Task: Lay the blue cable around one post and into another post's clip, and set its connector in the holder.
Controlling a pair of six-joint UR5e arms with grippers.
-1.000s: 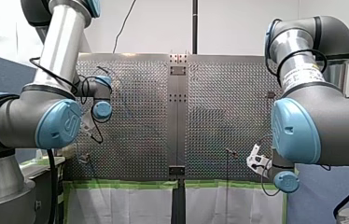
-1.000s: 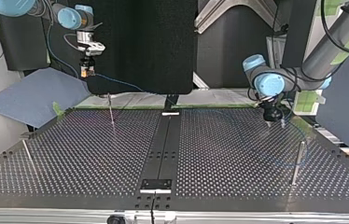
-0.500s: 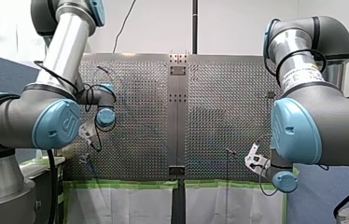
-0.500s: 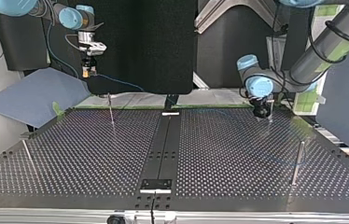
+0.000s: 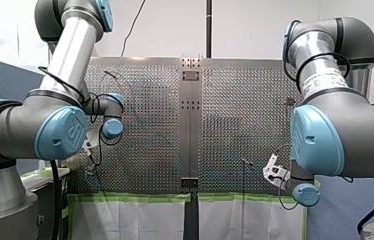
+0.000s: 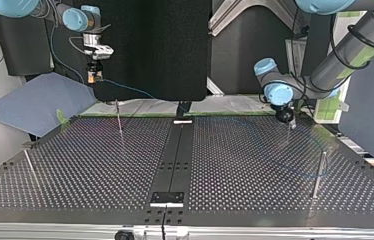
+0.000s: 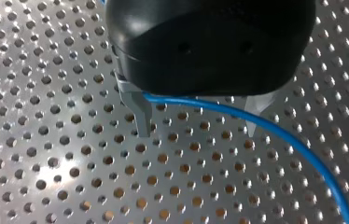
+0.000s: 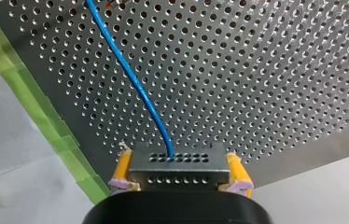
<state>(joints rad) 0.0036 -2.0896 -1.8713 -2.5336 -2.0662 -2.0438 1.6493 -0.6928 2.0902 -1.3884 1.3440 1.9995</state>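
Observation:
In the right wrist view my right gripper [image 8: 178, 173] is shut on a grey metal connector [image 8: 178, 165], its yellow pads [image 8: 122, 170] pressing both ends. The blue cable [image 8: 130, 79] leaves the connector and runs out over the perforated table. In the top view this gripper [image 6: 94, 76] hangs above the far left corner, off the table, with the cable [image 6: 125, 90] sloping down from it. My left gripper [image 7: 199, 123] stands open just above the table. The blue cable [image 7: 298, 147] passes between its metal fingers [image 7: 142, 116]. The top view has it [image 6: 287, 118] at the far right.
Thin posts stand on the table in the top view: one at the far left [image 6: 119, 119], one at the near left [image 6: 30, 167], one at the near right [image 6: 319, 172]. A dark central strip [image 6: 175, 155] carries small plates. Green tape [image 8: 46, 112] lines the table edge.
In the top view my left gripper moved left and toward the table's far edge, then back a little to the right. My right gripper kept still with the connector.

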